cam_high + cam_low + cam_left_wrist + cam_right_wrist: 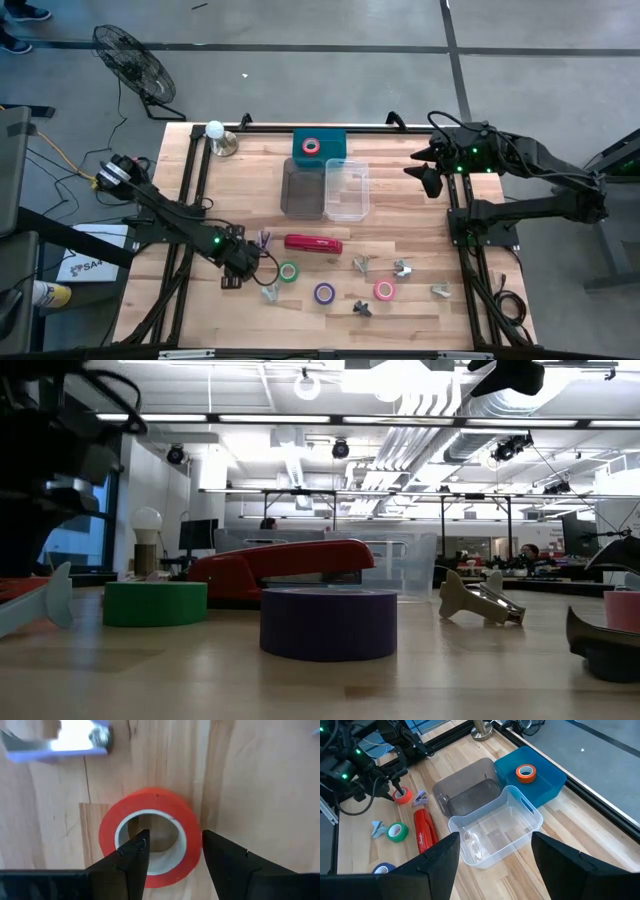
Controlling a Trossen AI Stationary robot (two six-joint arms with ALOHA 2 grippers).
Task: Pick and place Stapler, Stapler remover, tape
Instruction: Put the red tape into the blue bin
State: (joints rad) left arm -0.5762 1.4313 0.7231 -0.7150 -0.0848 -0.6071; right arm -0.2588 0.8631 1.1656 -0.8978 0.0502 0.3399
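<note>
A red tape roll (150, 805) lies flat on the wooden table (400, 225) at its near left. My left gripper (175, 837) points down over it, open, one finger above the roll's hole and the other just outside the roll's wall; in the right wrist view the left gripper (395, 787) stands right over the red roll (403, 796). The red stapler (313, 243) lies on its base mid-table. Green (289, 271), purple (324, 293) and pink (384, 290) tape rolls lie flat nearby. My right gripper (430, 170) hangs open, high at the far right.
A teal box (335, 140) holding an orange tape roll (312, 146), a grey bin (302, 188) and a clear bin (346, 188) stand at the far middle. Several staple removers lie about, among them a purple one (60, 742) beside the red roll. A bulb lamp (216, 132) stands far left.
</note>
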